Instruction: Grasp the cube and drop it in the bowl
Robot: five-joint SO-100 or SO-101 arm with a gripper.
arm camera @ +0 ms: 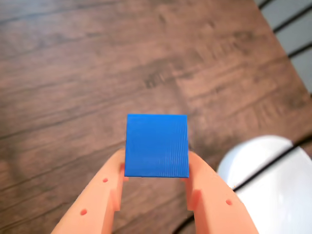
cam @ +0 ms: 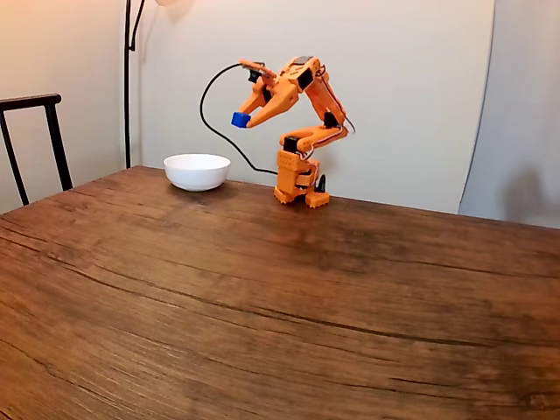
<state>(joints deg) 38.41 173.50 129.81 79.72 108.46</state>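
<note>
Bare wooden table [cam: 262,306] in the foreground of the fixed view, grain running across. Far end: orange arm [cam: 302,131] bolted near the wall, reared up and reaching toward the view's left. Gripper [cam: 241,119] carries the blue cube [cam: 240,119] high in the air, well above the tabletop, presumably lifted to clear the rim. White bowl [cam: 197,171] sits on the table below and left of the cube, not yet under it. In the wrist view the cube [arm camera: 156,145] is pinched between two orange fingers [arm camera: 207,187], one on each side face, square and level; bowl [arm camera: 273,180] edges in at lower right. Remaining: swing over, release.
</note>
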